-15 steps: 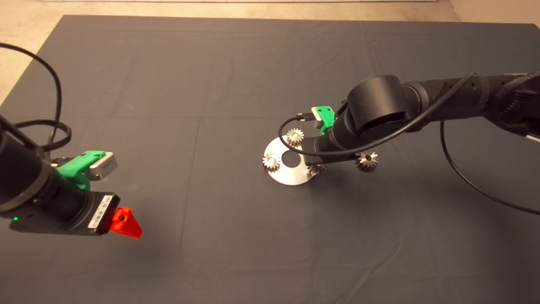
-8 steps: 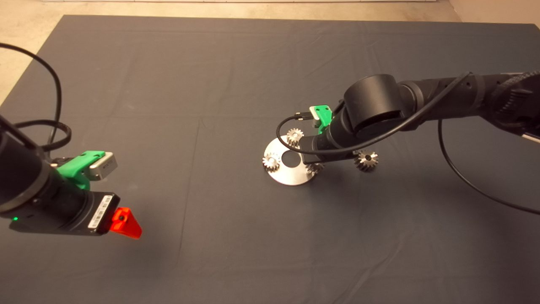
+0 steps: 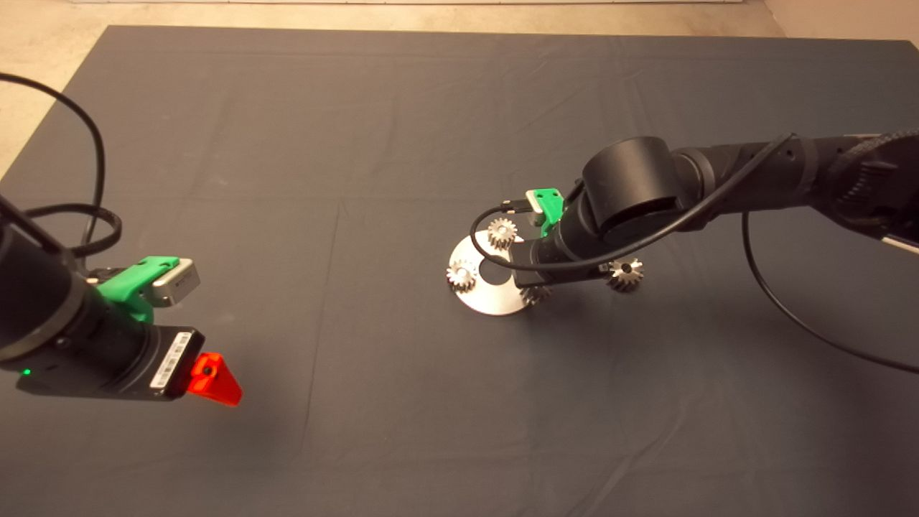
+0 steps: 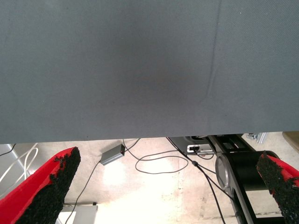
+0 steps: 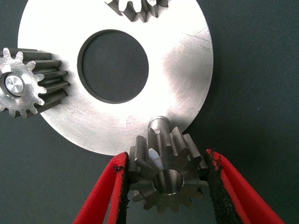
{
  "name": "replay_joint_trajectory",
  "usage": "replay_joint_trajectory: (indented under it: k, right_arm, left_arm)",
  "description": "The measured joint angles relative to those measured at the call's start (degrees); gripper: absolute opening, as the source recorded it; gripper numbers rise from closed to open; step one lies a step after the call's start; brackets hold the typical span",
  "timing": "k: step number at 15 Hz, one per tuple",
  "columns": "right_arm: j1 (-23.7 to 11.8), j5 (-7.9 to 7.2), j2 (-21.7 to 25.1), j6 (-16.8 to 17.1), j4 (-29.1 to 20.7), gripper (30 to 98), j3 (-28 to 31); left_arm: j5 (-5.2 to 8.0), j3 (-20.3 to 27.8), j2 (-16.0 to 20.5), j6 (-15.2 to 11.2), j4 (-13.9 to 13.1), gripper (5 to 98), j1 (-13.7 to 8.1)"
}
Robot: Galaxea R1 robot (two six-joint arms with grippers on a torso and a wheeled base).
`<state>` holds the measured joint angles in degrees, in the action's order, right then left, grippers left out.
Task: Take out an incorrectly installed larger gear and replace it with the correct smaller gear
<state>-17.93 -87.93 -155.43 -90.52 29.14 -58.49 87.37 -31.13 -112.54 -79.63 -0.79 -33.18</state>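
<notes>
A round steel plate (image 3: 495,298) (image 5: 187,70) lies on the mat and carries two paler small gears (image 3: 502,233) (image 3: 462,275). My right gripper (image 5: 166,156) is shut on the smaller gear (image 5: 166,175) (image 3: 535,293). It holds the gear just over a bare pin (image 5: 158,122) at the plate's rim, and the gear's bore is empty. The larger gear (image 3: 624,273) lies on the mat to the right of the plate, partly under my right arm. My left gripper (image 3: 212,379) is open and empty at the lower left.
The plate has a large centre hole (image 5: 113,65). One paler gear (image 5: 28,84) sits on its pin; the other (image 5: 135,7) shows only partly. A cable (image 3: 790,316) hangs from my right arm over the mat. The left wrist view shows the mat's edge (image 4: 149,137) and the floor beyond.
My right arm has shifted slightly left over the plate, carrying the smaller gear with it. The left arm has not moved.
</notes>
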Motion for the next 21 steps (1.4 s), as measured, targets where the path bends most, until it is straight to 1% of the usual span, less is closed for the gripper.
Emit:
replay_joint_trajectory:
  k: [6, 10, 13, 16, 18, 19, 21]
  right_arm:
    - [0.0, -0.03, 0.0, 0.1, 0.0, 38.2, 0.0]
    - [0.0, 0.19, 0.0, 2.0, -0.2, 38.2, -0.7]
    - [-0.3, 0.17, -0.3, 2.9, -0.6, 38.3, -1.7]
    - [-0.5, 0.03, -0.9, 4.0, -1.1, 38.3, -3.1]
    - [-0.8, 0.22, -1.6, 4.6, -1.1, 38.2, -4.8]
    - [-0.9, -0.16, -2.0, 5.0, -1.1, 38.2, -5.4]
    - [-1.0, -0.38, -2.3, 5.1, -1.1, 38.2, -5.9]
  left_arm:
    - [0.02, 0.0, 0.0, 0.0, 0.0, 98.2, 0.0]
    - [0.02, 0.0, 0.0, 0.3, 0.0, 98.2, 0.0]
    - [0.02, 0.0, 0.0, 0.7, 0.0, 98.2, 0.0]
    - [0.02, 0.0, 0.0, 0.9, 0.0, 98.2, 0.0]
    - [0.02, -0.4, 0.0, 1.1, 0.0, 98.2, 0.0]
    - [0.02, -0.6, 0.0, 1.1, 0.0, 98.2, 0.0]
    - [0.02, -0.6, 0.0, 1.3, 0.0, 98.2, 0.0]
